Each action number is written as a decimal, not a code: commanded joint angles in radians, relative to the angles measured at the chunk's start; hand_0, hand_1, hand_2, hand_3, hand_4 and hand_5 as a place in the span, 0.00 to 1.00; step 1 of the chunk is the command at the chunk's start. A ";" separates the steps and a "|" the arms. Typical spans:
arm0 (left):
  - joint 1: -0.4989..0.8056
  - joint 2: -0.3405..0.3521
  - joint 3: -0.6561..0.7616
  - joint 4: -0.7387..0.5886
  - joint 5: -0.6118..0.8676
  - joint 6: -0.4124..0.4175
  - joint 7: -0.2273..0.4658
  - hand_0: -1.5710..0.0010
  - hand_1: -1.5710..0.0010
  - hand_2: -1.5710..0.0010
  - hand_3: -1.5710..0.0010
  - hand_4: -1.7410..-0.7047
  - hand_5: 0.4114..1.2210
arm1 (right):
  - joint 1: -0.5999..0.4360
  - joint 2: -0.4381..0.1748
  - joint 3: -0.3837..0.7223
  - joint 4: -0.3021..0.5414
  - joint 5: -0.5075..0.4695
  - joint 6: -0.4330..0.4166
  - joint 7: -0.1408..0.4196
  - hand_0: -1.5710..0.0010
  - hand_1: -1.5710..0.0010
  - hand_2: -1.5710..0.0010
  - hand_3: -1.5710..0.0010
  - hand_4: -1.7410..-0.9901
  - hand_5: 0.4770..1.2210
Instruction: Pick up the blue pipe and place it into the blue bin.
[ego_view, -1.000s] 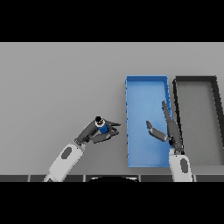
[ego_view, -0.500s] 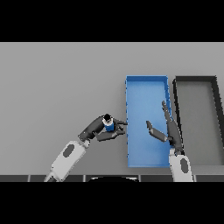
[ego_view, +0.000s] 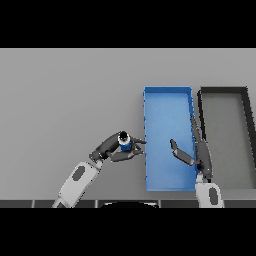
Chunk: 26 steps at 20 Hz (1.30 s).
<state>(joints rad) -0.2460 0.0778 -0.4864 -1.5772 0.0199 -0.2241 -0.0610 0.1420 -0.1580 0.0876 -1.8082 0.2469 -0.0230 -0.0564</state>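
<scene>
The blue pipe (ego_view: 124, 143) is a short blue tube with a dark top end. My left hand (ego_view: 116, 147) is shut on it, fingers and thumb curled round it, and holds it just left of the blue bin (ego_view: 150, 172). Its fingertips reach the bin's left wall. My right hand (ego_view: 196, 152) is open, with straight fingers and the thumb spread, over the right side of the blue bin.
A dark grey bin (ego_view: 245, 135) stands right of the blue bin, close beside it. The grey table (ego_view: 65, 100) stretches wide to the left and back.
My left hand has carried the blue pipe to the right, from well left of the blue bin to its left wall. The right hand has moved slightly to the right.
</scene>
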 joint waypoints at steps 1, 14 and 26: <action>-0.005 -0.002 0.008 0.009 0.001 -0.005 -0.004 0.00 0.00 0.00 0.00 0.26 1.00 | 0.002 -0.003 -0.009 -0.028 -0.073 0.046 -0.030 1.00 1.00 0.97 1.00 0.73 0.23; 0.006 -0.035 0.039 -0.014 -0.042 -0.059 0.017 0.00 0.00 0.00 0.00 0.26 1.00 | -0.373 -0.193 0.102 -0.203 -0.549 0.417 0.385 1.00 1.00 0.96 1.00 0.60 0.11; 0.009 -0.073 0.089 0.026 -0.052 -0.136 0.007 0.00 0.00 0.00 0.00 0.26 1.00 | -0.662 -0.087 0.252 -0.085 -0.560 0.495 0.505 0.99 0.99 0.95 1.00 0.71 0.08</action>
<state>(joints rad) -0.2367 0.0045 -0.3980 -1.5512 -0.0325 -0.3625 -0.0559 -0.5204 -0.2444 0.3402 -1.8935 -0.3125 0.4714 0.4501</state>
